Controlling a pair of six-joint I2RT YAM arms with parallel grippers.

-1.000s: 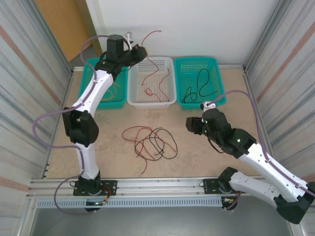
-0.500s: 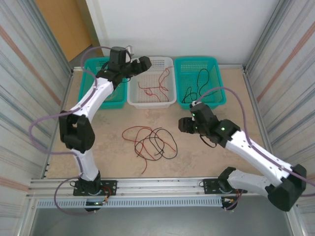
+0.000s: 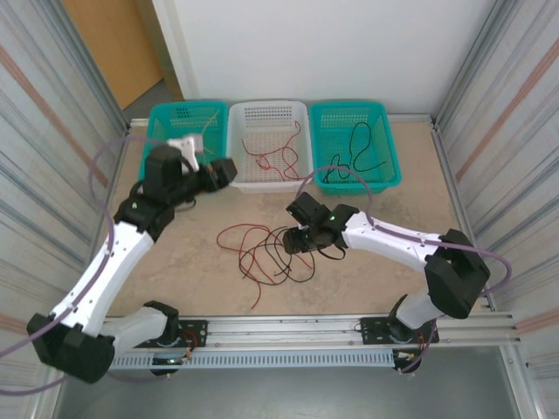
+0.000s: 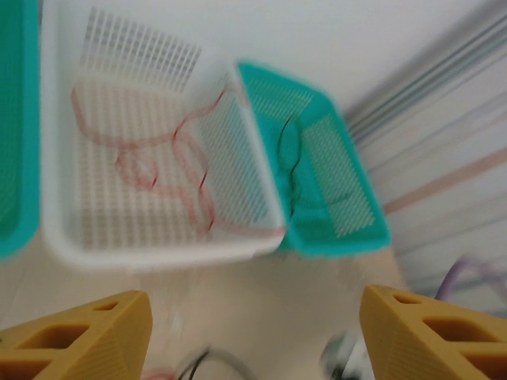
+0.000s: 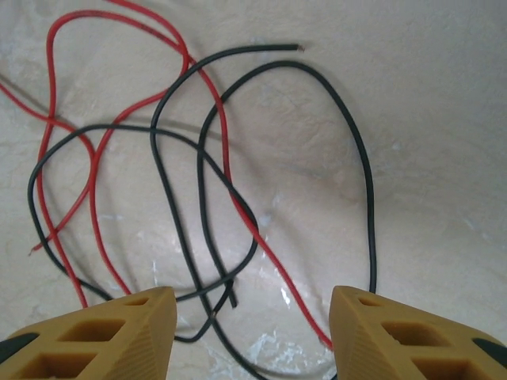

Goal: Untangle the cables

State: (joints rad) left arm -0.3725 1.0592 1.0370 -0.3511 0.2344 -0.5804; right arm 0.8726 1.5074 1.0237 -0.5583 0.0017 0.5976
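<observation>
You have the tangle of red and black cables (image 3: 265,251) lying loose in the middle of the surface, a little toward the near edge, with your right gripper (image 3: 297,241) hanging over its right side, jaws parted and nothing between them. Your left gripper (image 3: 224,172) sits just in front of the white basket (image 3: 266,185) at the far edge, jaws wide apart and empty. One red cable (image 3: 278,157) lies in that basket, and a black cable (image 3: 354,157) lies in the teal basket (image 3: 349,105) beside it, toward the far right corner.
</observation>
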